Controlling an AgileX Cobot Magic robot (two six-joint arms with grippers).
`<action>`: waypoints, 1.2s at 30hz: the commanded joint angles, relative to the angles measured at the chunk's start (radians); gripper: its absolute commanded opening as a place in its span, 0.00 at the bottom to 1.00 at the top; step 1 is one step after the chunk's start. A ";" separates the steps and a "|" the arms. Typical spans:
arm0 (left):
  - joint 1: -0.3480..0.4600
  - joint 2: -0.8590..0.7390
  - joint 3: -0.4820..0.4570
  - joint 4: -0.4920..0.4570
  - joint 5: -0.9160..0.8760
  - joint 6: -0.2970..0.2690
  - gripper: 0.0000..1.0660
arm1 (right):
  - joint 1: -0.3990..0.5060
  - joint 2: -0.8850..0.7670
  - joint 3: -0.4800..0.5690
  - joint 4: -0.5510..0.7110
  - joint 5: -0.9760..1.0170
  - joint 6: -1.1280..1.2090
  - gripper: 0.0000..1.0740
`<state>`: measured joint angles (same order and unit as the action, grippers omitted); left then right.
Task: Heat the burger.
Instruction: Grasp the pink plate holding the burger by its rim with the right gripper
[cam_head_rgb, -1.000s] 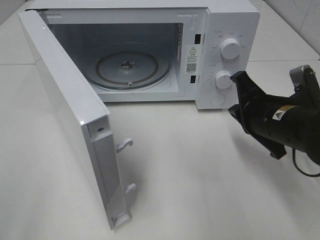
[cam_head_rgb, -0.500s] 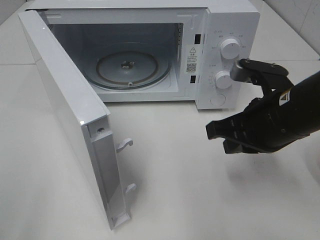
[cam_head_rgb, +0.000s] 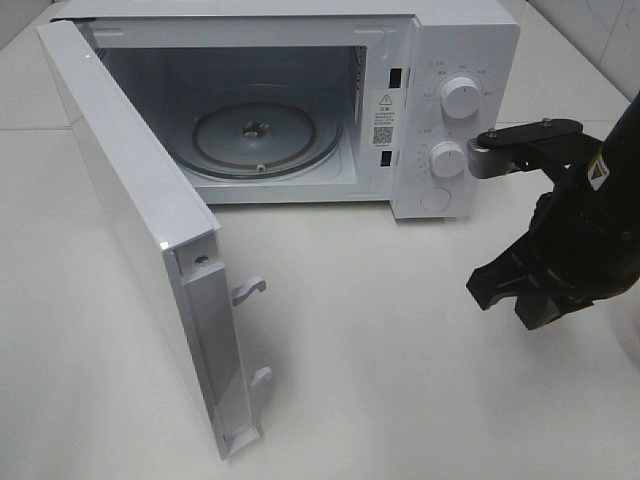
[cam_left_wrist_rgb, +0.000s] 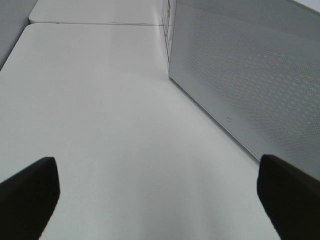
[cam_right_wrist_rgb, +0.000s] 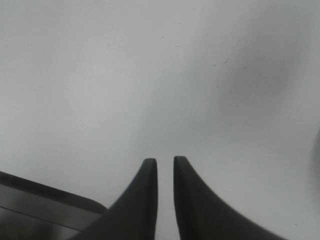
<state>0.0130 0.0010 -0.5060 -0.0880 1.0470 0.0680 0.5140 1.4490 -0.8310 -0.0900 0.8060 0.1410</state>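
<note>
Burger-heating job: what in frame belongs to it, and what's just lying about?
Job:
- microwave, door open
- turntable, nothing on it
- knobs
- left gripper, right gripper
- burger: not in view

Lying about:
- only the table itself shows

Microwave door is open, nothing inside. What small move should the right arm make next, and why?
Probably open the right gripper wider and swing it away from the microwave to fetch the burger. The turntable is bare, no burger shows in any view, and the jaws are barely parted around nothing.
</note>
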 joint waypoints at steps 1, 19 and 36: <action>0.002 -0.003 0.002 -0.003 -0.003 -0.007 0.98 | -0.001 -0.009 -0.002 -0.069 0.002 0.045 0.33; 0.002 -0.003 0.002 -0.003 -0.003 -0.007 0.98 | -0.186 -0.006 -0.002 -0.224 -0.033 0.408 0.79; 0.002 -0.003 0.002 -0.003 -0.003 -0.007 0.98 | -0.288 0.040 -0.002 -0.162 -0.030 0.171 0.68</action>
<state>0.0130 0.0010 -0.5060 -0.0880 1.0470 0.0680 0.2300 1.4820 -0.8310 -0.2580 0.7790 0.3370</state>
